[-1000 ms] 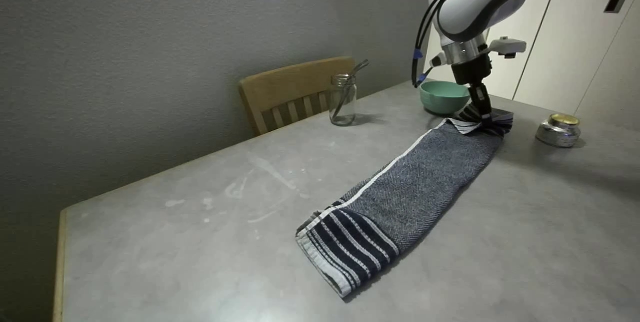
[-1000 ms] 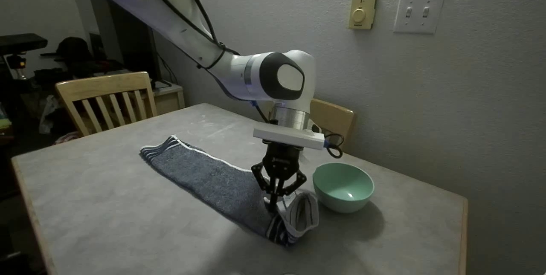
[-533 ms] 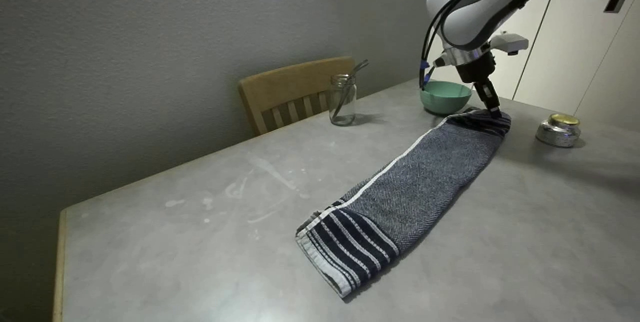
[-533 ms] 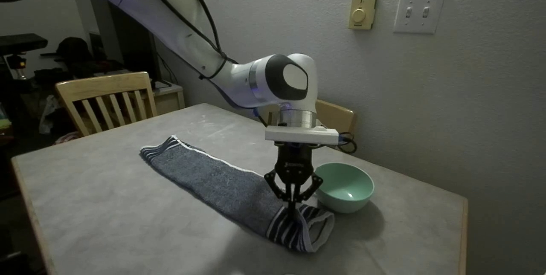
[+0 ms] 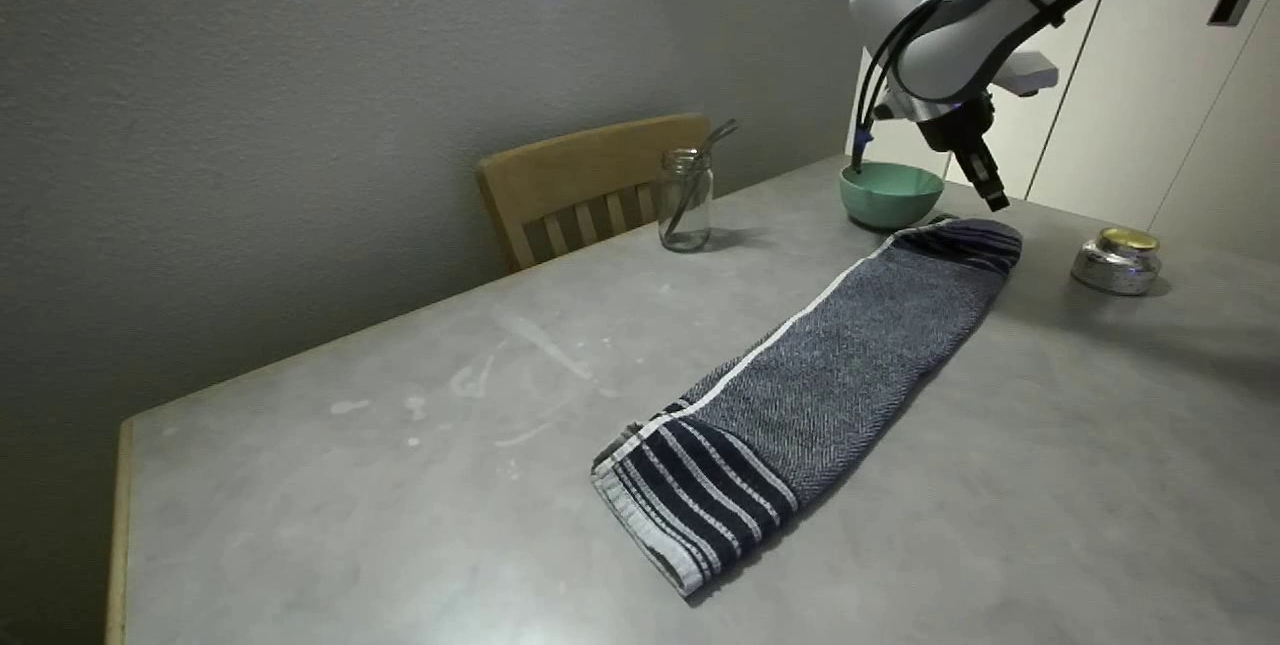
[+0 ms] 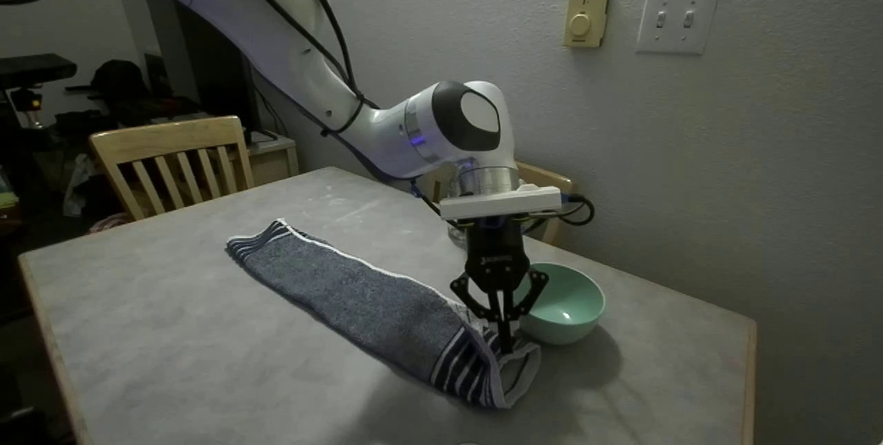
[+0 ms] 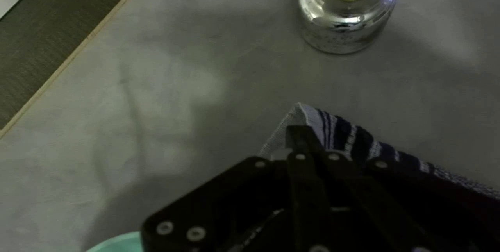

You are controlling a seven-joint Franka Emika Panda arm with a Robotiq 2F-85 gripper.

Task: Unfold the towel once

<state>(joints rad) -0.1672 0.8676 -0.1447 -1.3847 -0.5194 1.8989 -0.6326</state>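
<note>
The dark grey towel [image 5: 830, 375] lies stretched out as a long strip on the table, with white-striped bands at both ends. It also shows in an exterior view [image 6: 352, 293], where its near striped end stands a little open like a loose tube with a white edge. My gripper [image 5: 998, 203] is above that end, apart from the cloth. In an exterior view my gripper [image 6: 506, 348] has its fingers together with no cloth between them. In the wrist view the shut fingertips [image 7: 300, 131] overlap the striped towel corner [image 7: 361, 142], and the arm's fingers hide part of it.
A green bowl [image 5: 890, 197] stands close beside the towel's end near the gripper; it also shows in an exterior view [image 6: 569, 310]. A silver candle jar [image 5: 1117, 265] stands on the other side. A glass jar [image 5: 686, 210] stands near a chair [image 5: 590, 165] by the wall.
The towel's striped end, folded back a second ago, has been turned outward and now lies extended. My gripper has moved along with it toward the bowl side, then lifted off the cloth.
</note>
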